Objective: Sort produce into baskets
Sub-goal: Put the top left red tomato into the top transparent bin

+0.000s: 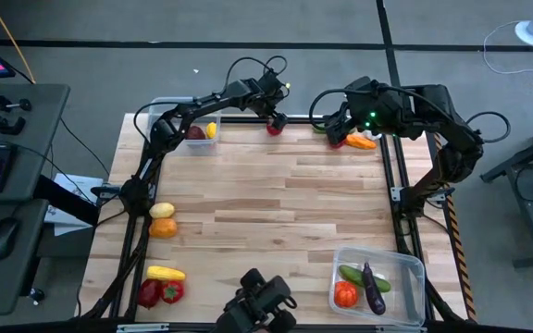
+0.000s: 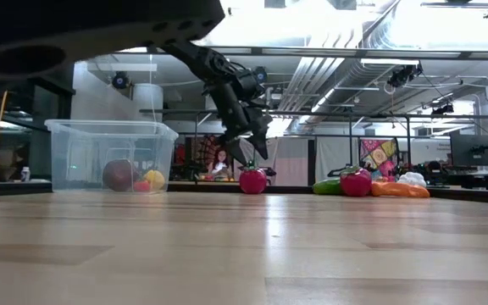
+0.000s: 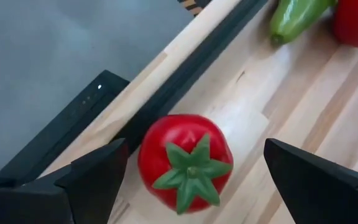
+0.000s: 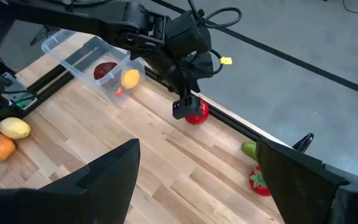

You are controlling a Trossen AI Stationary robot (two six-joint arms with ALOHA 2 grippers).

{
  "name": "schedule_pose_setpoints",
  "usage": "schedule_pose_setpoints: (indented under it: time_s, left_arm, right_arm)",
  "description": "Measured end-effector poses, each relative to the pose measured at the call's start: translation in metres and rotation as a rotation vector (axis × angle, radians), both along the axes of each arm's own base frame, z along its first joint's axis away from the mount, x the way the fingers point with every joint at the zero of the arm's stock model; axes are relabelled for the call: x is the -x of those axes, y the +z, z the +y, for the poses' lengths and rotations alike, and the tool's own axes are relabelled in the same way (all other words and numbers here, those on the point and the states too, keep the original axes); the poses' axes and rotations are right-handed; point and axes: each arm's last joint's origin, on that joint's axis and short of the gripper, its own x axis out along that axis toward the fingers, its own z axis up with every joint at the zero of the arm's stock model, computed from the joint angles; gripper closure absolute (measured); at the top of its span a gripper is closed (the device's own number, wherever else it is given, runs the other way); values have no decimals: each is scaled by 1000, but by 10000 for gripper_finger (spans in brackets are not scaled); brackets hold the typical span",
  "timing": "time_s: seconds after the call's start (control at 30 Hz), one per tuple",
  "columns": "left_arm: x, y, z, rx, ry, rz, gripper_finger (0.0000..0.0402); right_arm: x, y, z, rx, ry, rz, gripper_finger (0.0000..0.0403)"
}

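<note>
**Left gripper lines up on the tomato**

Left gripper (image 3: 188, 180) hangs over the tomato (image 3: 185, 160) at the table's far edge, fingers spread either side, not touching. Best drop straight down, centre on the green stem, then close gently. Right gripper (image 4: 194, 180), also spread, waits near the pepper (image 4: 260, 180). Far tub (image 1: 179, 125) sits near

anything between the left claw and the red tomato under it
Nothing. In the left wrist view the open left claw straddles the red tomato, with only bare table between its fingers and the fruit.
</note>
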Motion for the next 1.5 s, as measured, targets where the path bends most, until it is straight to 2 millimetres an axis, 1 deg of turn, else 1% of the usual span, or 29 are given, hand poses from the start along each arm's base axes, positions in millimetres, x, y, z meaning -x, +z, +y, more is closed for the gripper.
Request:
schedule_pose_setpoints:
  time_s: [0.23,0.37,0.43,0.63,0.93,1.03,1.17,1.23,1.27,1.33,1.43,1.5]
  left_arm:
    - [-7,-18,-1,-5,1,25,36]
    - [-11,-33,-4,11,-10,57,36]
    - [-13,-37,-4,43,-8,45,36]
    - [-13,-36,-5,55,-2,41,37]
    - [-15,-39,-17,82,-39,95,41]
    - [-17,-39,-22,85,-57,104,67]
    - [-19,-37,-26,102,-75,91,137]
    - [-18,-31,-27,117,-90,66,167]
    - [-18,-24,-28,113,-101,46,169]
    - [-14,-2,-27,89,-119,-7,169]
    - [-2,46,-27,24,-154,-122,169]
    - [10,83,-30,-49,-169,-187,166]
  right_arm:
    - [0,0,0,0,0,0,89]
    - [-2,-1,0,0,0,5,89]
    - [-3,-2,0,0,1,9,89]
    - [-5,-3,0,-3,4,14,89]
    - [-5,-3,0,-3,4,14,89]
    - [-5,-3,0,-3,4,14,89]
    - [-5,-3,0,-4,3,13,89]
    - [-5,-3,0,-4,3,13,89]
    - [-5,-3,0,-4,3,13,89]
    - [-5,-3,0,-1,4,15,89]
    - [-5,-2,-1,37,-12,27,89]
    - [-4,-2,-2,81,-32,41,89]
